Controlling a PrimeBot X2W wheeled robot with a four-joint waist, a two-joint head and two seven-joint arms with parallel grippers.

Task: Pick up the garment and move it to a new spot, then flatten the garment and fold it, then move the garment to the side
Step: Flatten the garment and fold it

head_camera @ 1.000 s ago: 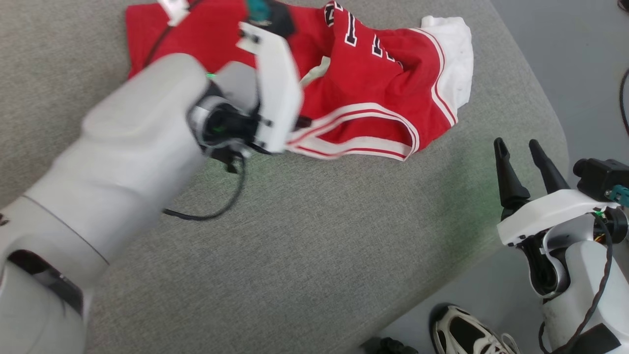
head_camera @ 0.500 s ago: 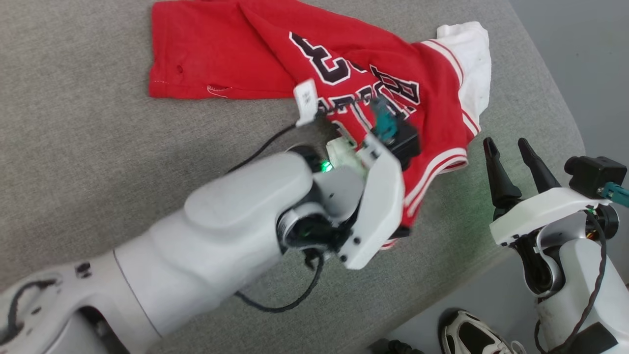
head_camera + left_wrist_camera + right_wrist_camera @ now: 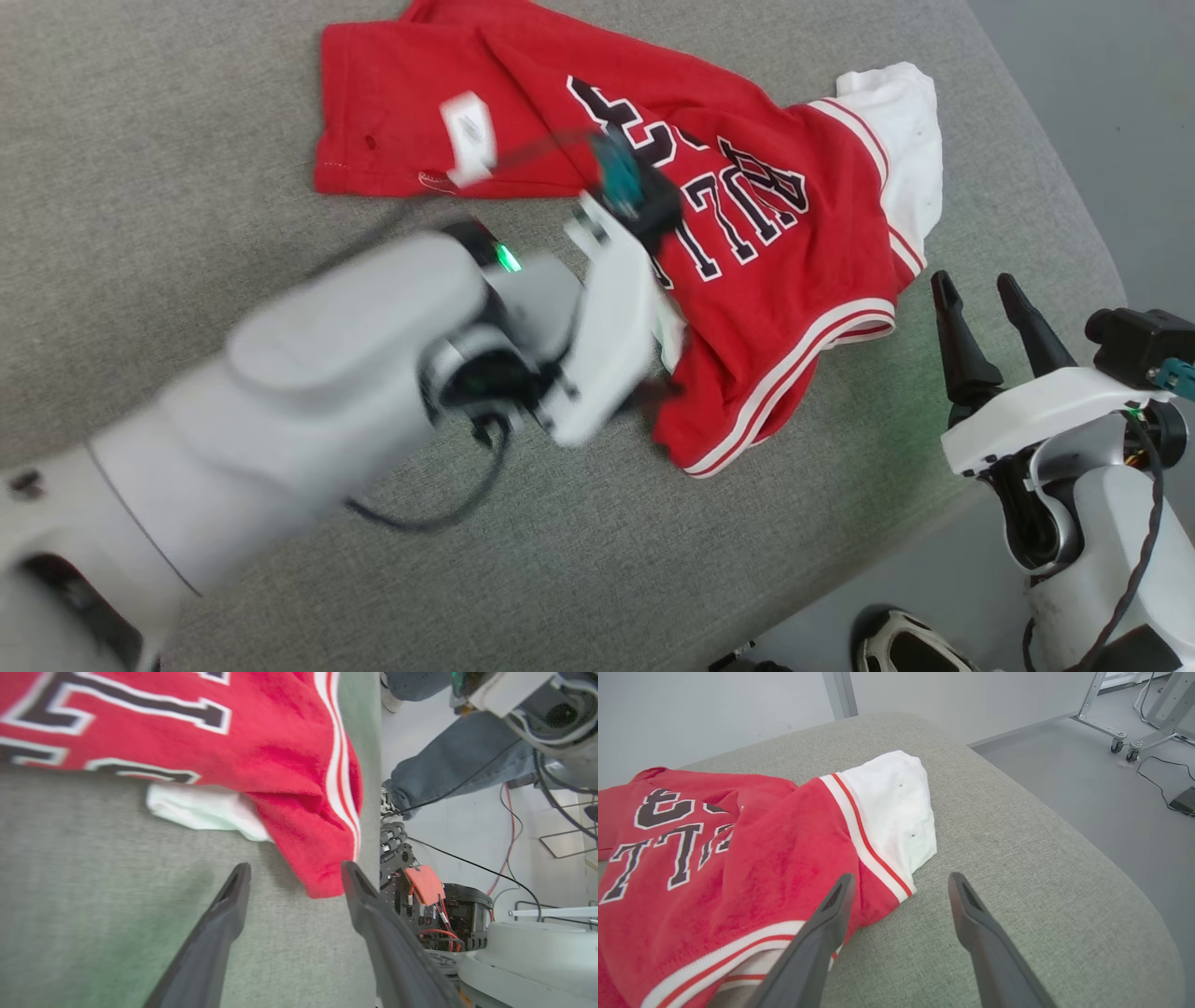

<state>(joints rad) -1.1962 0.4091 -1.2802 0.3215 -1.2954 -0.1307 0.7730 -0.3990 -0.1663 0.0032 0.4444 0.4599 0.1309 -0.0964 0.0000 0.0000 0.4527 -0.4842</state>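
**Head view.** The red jersey [image 3: 766,308] lies rumpled on the grey cushion [image 3: 140,187], lettering up, with its white section at the right edge. It is neither flat nor folded. I judge the placing step about over, with flattening, folding and setting aside yet to do. My right tool [image 3: 977,285] stands apart from the cloth, fingers spread, empty.

**Left wrist view.** My left tool [image 3: 294,872] is wide open and grips nothing. The jersey's striped hem corner lies between its fingertips.

**Right wrist view.** The right tool's fingers are parted and point toward the jersey's striped edge, touching nothing.
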